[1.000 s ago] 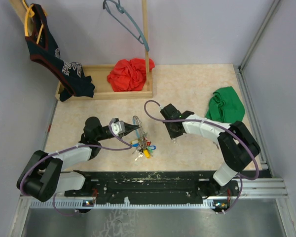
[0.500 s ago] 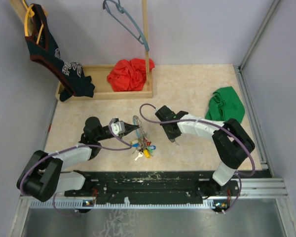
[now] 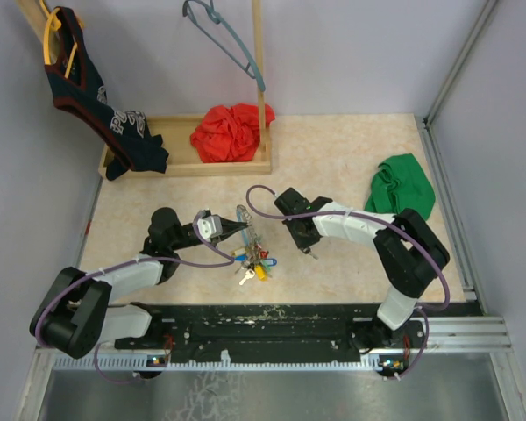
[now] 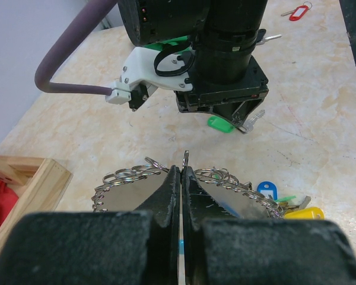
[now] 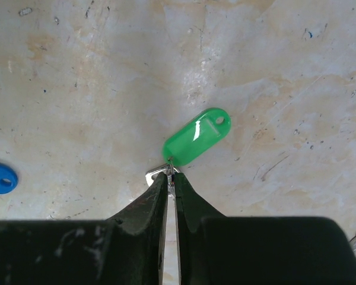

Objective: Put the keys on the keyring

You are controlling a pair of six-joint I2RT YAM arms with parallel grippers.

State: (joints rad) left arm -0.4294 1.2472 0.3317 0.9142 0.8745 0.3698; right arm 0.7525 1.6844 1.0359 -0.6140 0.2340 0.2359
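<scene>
the keyring (image 3: pixel 243 214) and its bunch of keys (image 3: pixel 256 260) are seen from above near the middle of the desk's near edge. the left wrist view shows the left gripper (image 4: pixel 182 178) clamped shut on the hoop's thin rim. the green-tagged key (image 5: pixel 196 138) is shown pinched at its metal end by the closed right gripper (image 5: pixel 170 181) in the right wrist view alone.

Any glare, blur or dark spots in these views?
Top view: evenly lit, sharp, though the keys are tiny. Left wrist: its own fingers dark and soft up close. Right wrist: white glare on the green tag.
</scene>
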